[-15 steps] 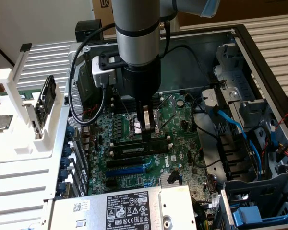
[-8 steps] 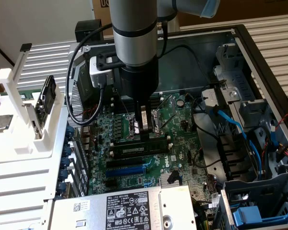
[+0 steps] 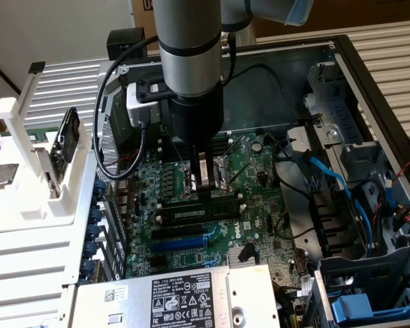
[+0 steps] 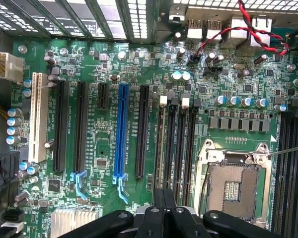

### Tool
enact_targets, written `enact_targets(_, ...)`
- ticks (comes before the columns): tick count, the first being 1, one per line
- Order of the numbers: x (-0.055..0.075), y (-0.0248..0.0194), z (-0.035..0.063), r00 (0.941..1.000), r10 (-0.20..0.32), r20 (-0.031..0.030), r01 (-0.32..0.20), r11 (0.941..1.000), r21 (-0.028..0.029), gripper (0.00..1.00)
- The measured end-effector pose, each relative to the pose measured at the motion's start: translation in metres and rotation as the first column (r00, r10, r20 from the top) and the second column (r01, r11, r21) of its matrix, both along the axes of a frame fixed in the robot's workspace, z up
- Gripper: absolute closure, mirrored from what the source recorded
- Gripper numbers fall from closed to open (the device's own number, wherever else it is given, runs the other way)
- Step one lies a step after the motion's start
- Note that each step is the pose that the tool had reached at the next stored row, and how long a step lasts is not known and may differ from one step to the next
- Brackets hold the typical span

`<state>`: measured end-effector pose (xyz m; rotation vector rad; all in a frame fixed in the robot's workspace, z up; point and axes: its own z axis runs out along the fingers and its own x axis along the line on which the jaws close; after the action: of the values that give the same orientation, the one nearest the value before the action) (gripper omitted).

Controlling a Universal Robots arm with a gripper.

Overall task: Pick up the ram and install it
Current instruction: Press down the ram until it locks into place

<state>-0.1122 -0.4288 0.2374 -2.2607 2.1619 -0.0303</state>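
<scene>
The ram (image 3: 199, 210) is a thin dark green stick with a small white label. It sits upright in one of the black memory slots of the motherboard (image 3: 256, 171), inside the open computer case. In the wrist view the ram (image 4: 160, 148) fills the memory slot farthest from the processor socket (image 4: 233, 186), beside a black expansion slot and the blue expansion slot (image 4: 122, 134). My gripper (image 3: 206, 186) hangs straight down just above the memory slots, close to the ram's middle. The gripper (image 4: 165, 201) is shut, its two fingers pressed together with nothing between them.
A white rack (image 3: 27, 164) at the exterior view's left holds another dark board (image 3: 68, 140). The power supply (image 3: 171, 297) lies at the front. Blue cables (image 3: 335, 181) and drive cages (image 3: 369, 287) fill the right side. A red-black wire (image 4: 248, 27) runs near the rear ports.
</scene>
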Motion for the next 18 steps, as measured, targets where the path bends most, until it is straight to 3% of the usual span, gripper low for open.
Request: enact_targets(18,-0.0004,0.0002,-0.0069,1.0000,0.000,-0.0009,0.000,1.0000,-0.0002,0.90)
